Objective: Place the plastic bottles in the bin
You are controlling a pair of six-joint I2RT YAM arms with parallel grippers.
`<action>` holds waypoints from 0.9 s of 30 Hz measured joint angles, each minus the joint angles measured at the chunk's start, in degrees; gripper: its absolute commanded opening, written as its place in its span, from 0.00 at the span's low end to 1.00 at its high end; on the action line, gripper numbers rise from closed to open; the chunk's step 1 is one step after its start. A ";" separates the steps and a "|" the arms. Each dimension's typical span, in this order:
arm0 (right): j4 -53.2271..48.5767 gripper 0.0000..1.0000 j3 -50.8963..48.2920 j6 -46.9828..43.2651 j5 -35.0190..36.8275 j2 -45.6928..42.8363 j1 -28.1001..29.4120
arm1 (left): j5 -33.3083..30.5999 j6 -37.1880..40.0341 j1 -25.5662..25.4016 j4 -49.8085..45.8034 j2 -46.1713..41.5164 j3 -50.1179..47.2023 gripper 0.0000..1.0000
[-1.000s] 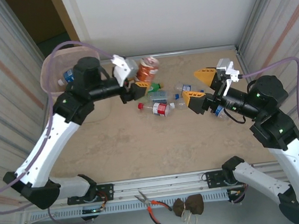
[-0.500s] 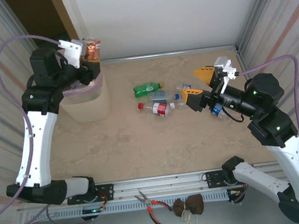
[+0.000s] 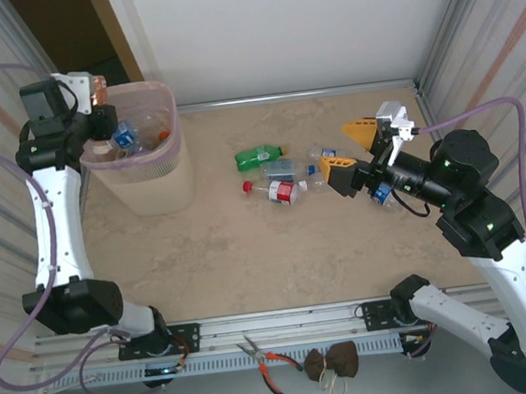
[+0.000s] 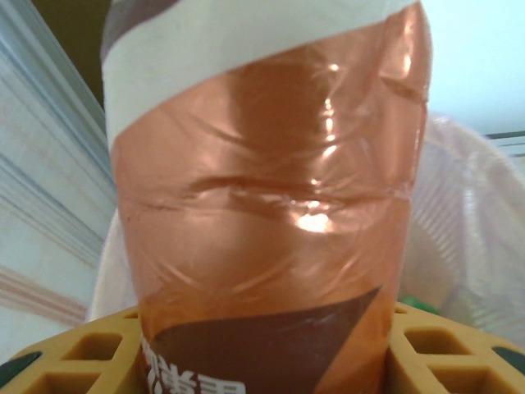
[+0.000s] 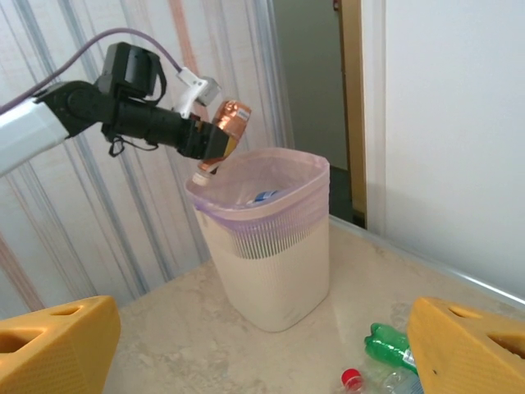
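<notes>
My left gripper (image 3: 92, 94) is shut on a plastic bottle (image 4: 262, 205) with a shiny orange label. It holds the bottle (image 5: 227, 125) tilted, cap down, over the far left rim of the pale pink bin (image 3: 174, 140). The bin (image 5: 279, 271) holds a blue-labelled bottle (image 3: 125, 136). On the table lie a green bottle (image 3: 259, 157), a clear blue-labelled one (image 3: 280, 169) and a red-labelled one with a red cap (image 3: 279, 191). My right gripper (image 3: 349, 150) hovers open just right of them, nothing between its yellow fingers (image 5: 49, 345).
Another small bottle (image 3: 382, 194) lies under the right forearm. Corrugated walls close in the table on both sides, with a white wall at the back. Pliers (image 3: 266, 361) and a dark lump (image 3: 332, 361) lie off the table's near rail. Bare tabletop (image 3: 250, 255) spreads in front of the bottles.
The left arm swung from the bottle pile up and left to the bin, carrying the orange-labelled bottle, now over its far left rim. The right arm barely moved.
</notes>
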 measured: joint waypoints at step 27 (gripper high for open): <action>-0.39 0.90 -2.34 -0.02 0.00 0.13 0.00 | -0.96 -2.49 3.89 9.16 2.05 -18.18 0.59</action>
